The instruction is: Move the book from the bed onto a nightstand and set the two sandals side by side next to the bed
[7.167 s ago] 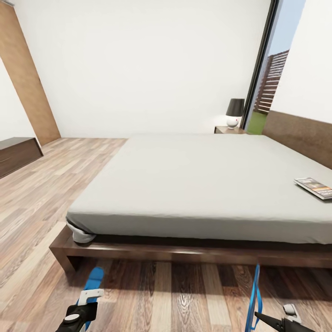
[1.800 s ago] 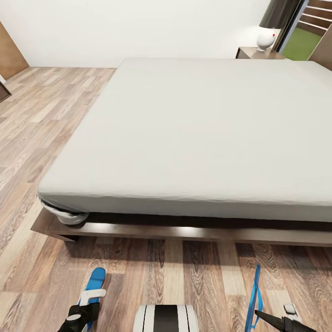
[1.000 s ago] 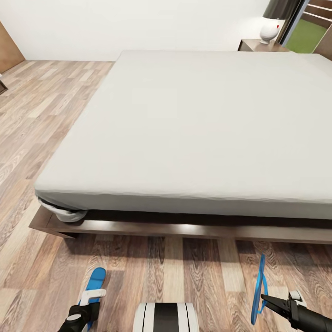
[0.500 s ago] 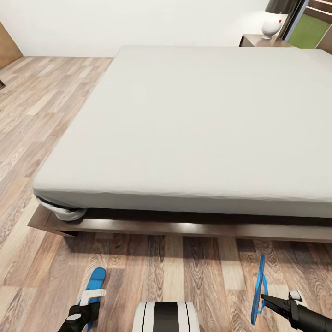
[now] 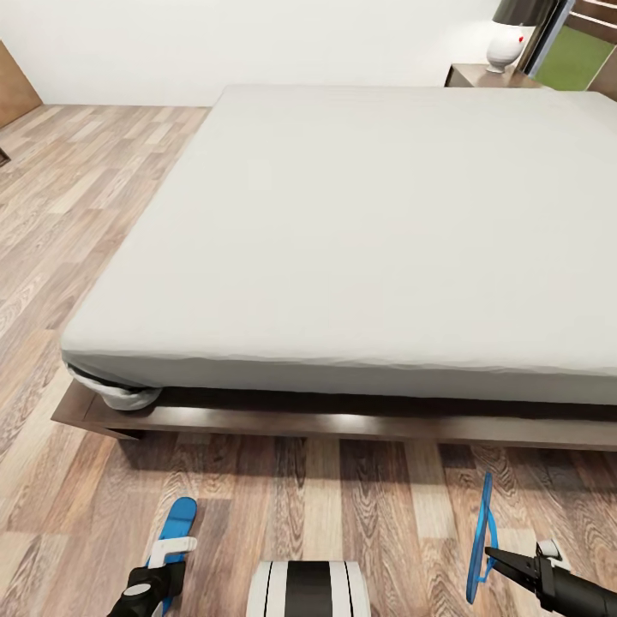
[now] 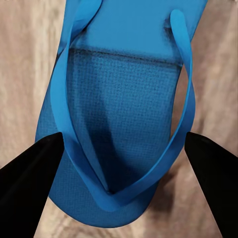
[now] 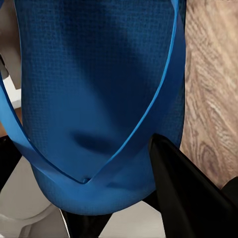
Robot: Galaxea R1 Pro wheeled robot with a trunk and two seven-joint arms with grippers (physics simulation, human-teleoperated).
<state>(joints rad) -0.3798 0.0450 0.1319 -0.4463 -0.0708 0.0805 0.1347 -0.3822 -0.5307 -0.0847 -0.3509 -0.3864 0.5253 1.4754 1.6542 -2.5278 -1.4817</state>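
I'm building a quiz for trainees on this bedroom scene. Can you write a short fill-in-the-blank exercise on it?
1. Each gripper holds a blue ____.
2. The left sandal lies flat, while the right sandal is turned on its ____.
3. The lamp stands on the ____.

Missing words: sandal; edge; nightstand

No readable text, label or number shows anywhere.

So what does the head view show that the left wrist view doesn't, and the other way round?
Head view alone: the bed, the nightstand with a lamp, and the second sandal on edge at the right gripper. Left wrist view alone: the left sandal's straps and textured footbed, close up between dark fingers. Both: that blue left sandal over the wood floor.
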